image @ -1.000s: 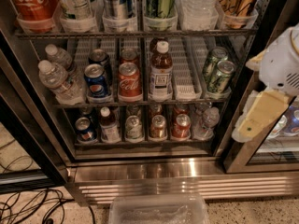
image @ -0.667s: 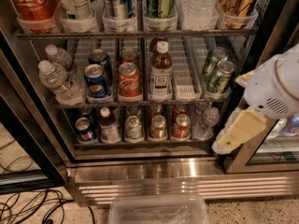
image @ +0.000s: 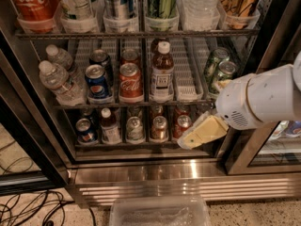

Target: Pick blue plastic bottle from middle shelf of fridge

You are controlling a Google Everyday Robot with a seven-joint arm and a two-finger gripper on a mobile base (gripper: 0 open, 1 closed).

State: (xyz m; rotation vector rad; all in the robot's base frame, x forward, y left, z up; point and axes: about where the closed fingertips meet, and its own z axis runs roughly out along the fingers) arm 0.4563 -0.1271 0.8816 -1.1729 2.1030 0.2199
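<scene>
The large glass-door drinks fridge, with black frames and a stainless steel base, fills most of the frame. Its middle shelf, a dark wire rack with pale grey ridged plastic lanes, crosses the centre. The thick white robot arm comes in from the right edge. At its tip the pale yellow gripper hangs at centre right, in front of the lower shelf and below the middle shelf's front lip; whether it is spread or pressed together I cannot tell. The tall clear plastic bottle of brown drink, white-capped, stands upright at the middle shelf's centre, apart from the gripper. A red cola can stands just left of it.
</scene>
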